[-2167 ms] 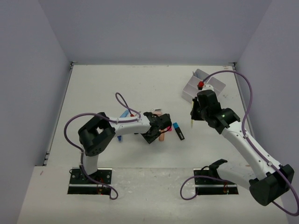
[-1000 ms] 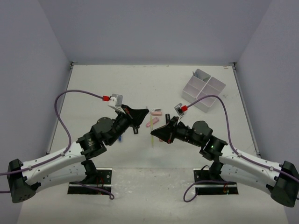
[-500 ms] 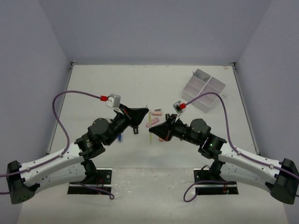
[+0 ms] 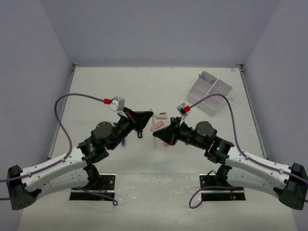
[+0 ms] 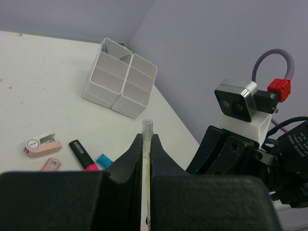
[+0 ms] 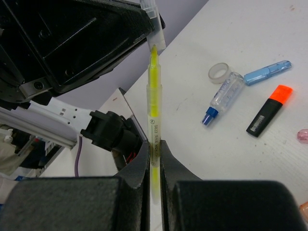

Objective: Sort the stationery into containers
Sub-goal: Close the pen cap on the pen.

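Right wrist view: right gripper clamped on yellow pen barrel.
Left wrist view: left gripper pinched on clear cap.
Pen place: aloft over worktop's middle.
Containers: white tray near far right corner.

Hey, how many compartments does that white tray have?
4, in a two-by-two block inside the white tray: two nearer the left wrist camera and two directly behind them. All four openings show, so none seem hidden.

White table; plain lavender walls on three sides.
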You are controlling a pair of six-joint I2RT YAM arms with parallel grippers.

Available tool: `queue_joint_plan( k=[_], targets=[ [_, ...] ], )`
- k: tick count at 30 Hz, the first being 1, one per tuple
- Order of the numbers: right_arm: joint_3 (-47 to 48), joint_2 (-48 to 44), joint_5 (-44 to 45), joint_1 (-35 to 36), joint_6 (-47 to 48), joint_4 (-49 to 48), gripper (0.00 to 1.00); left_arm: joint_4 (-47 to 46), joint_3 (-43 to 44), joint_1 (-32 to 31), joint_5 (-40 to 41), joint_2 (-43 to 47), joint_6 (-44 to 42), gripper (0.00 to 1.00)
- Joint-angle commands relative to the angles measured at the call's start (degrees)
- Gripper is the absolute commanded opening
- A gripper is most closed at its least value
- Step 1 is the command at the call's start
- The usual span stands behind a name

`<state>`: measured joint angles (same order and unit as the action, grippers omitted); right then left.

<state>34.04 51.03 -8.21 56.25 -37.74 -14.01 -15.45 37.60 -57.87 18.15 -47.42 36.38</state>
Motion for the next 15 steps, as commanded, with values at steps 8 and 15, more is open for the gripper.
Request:
queue_joint_plan(
  k=[8,15],
  targets=[
    [4.54,-0.72,4.57,0.44,2.87,1.64,0.00,-1.66,0.43,0.14,-3.68,-1.70,1.24,0.00],
    [7.65,-2.09,7.62,0.44,8.79,3.86,0.00,3.32,2.40,0.21,-6.25,-3.33,2.19,0.00]
  ],
)
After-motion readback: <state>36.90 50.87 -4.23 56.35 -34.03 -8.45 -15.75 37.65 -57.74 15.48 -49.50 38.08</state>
